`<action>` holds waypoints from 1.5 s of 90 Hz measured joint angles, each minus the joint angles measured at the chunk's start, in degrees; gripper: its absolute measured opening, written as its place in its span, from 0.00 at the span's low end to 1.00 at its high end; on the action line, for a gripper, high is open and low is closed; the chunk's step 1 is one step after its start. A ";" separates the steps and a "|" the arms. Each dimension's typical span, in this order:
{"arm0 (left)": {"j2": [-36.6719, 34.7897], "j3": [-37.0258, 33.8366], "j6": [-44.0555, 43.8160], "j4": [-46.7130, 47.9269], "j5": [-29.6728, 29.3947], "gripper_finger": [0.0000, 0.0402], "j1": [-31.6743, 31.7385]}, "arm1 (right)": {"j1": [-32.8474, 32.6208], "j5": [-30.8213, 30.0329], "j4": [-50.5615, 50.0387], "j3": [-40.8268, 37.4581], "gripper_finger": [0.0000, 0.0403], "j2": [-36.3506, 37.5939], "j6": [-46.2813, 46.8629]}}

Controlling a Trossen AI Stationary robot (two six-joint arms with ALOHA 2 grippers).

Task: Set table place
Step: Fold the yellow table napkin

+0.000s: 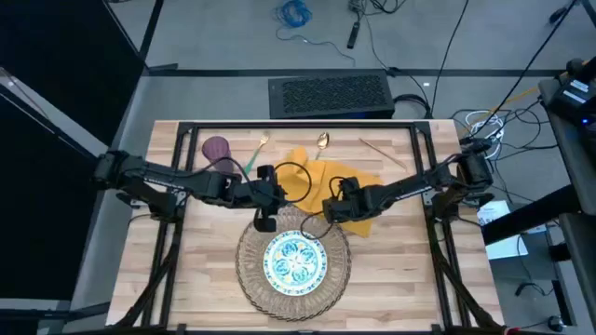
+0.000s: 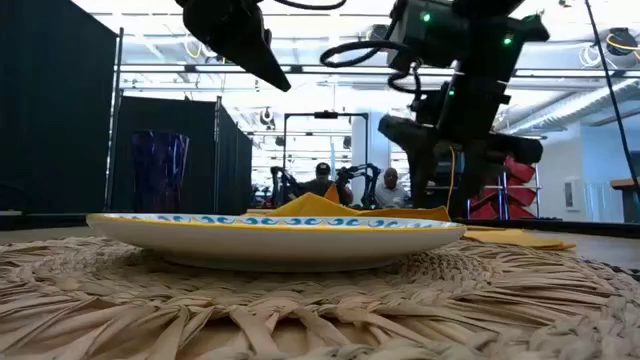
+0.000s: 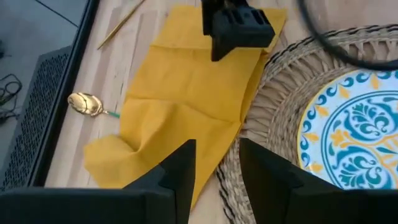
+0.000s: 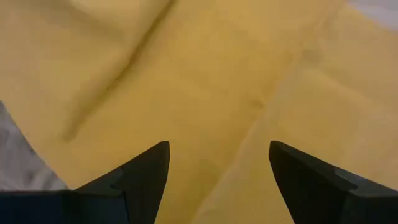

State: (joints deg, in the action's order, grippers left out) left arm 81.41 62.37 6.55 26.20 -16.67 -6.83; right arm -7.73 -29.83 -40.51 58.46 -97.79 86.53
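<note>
Napkin point(image 1: 326, 177) lies rumpled on the counter point(image 1: 410, 279), just behind the wicker mat point(image 1: 250, 265), one edge touching the mat rim; plate point(image 1: 295, 260) sits centred on the mat. Your right gripper point(image 4: 217, 171) is spread wide right over the cloth, holding nothing. Left gripper point(image 3: 217, 165) hovers at the mat's far rim, partly parted, empty. Spoon point(image 1: 322, 140), fork point(image 1: 259, 149) and cup point(image 1: 216, 148) wait at the far edge. Risk: pinching only the top fold drags the napkin bunched, or snags the mat and shifts the plate.
</note>
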 joint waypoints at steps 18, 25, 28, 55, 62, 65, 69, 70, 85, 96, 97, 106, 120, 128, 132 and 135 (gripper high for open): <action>0.00 0.00 0.84 0.90 -0.07 0.27 -0.02 | 0.53 -0.30 -0.60 0.00 0.65 0.01 2.79; -0.61 0.00 1.37 2.97 -2.22 0.27 -0.04 | 1.00 0.19 -0.62 0.00 0.65 0.01 2.89; -1.00 -0.01 1.44 4.13 -3.78 0.27 -0.07 | 1.05 0.25 -0.61 0.00 0.65 0.01 3.14; -18.01 -7.86 3.34 -4.61 -5.01 0.27 0.14 | 0.85 -0.25 -1.08 0.00 0.65 -0.54 7.96; -23.70 -12.27 2.60 -9.31 -4.85 0.27 0.20 | 0.85 -0.21 -0.39 0.00 0.65 -1.66 9.45; -25.66 -13.67 1.85 -10.96 -4.83 0.27 0.20 | 0.85 -0.14 0.26 0.00 0.65 -2.05 10.12; -27.40 -14.94 0.98 -11.87 -4.85 0.27 -0.03 | 0.85 -0.16 1.05 0.00 0.65 -2.73 10.76; -27.71 -15.22 0.70 -11.99 -4.86 0.27 -0.10 | 0.85 -0.13 1.27 0.00 0.65 -2.87 10.93; -29.97 -18.68 -0.22 -12.43 -4.87 0.27 -1.36 | 0.44 -0.01 5.47 0.00 0.65 -5.19 12.61; -30.74 -23.92 0.03 -18.09 -4.74 0.27 -1.57 | -0.23 0.10 5.37 -0.02 0.65 -7.05 14.52; -30.96 -24.56 0.05 -18.86 -4.54 0.27 -1.58 | -0.29 0.04 5.36 -0.02 0.65 -7.16 14.68; -34.31 -31.13 0.10 -27.60 -3.69 0.27 -1.73 | -0.82 -0.19 5.40 -0.02 0.65 -7.22 14.85; -39.43 -39.49 -1.70 -37.77 -3.34 0.27 -1.95 | -1.09 -0.07 4.96 -0.02 0.65 -7.22 14.84; -41.06 -41.73 -3.29 -38.94 -3.34 0.27 -1.95 | -1.07 -0.02 4.88 -0.02 0.63 -7.22 14.85; -41.49 -42.45 -4.25 -38.89 -3.34 0.27 -1.95 | -1.07 0.06 4.85 -0.02 0.60 -7.22 14.85; -41.74 -42.77 -4.69 -38.86 -3.34 0.27 -1.95 | -1.07 0.12 4.85 -0.02 0.58 -7.22 14.85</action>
State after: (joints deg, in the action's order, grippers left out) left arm 39.66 19.60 1.86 -12.66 -20.01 -8.78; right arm -8.80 -29.71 -35.66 58.43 -105.01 101.38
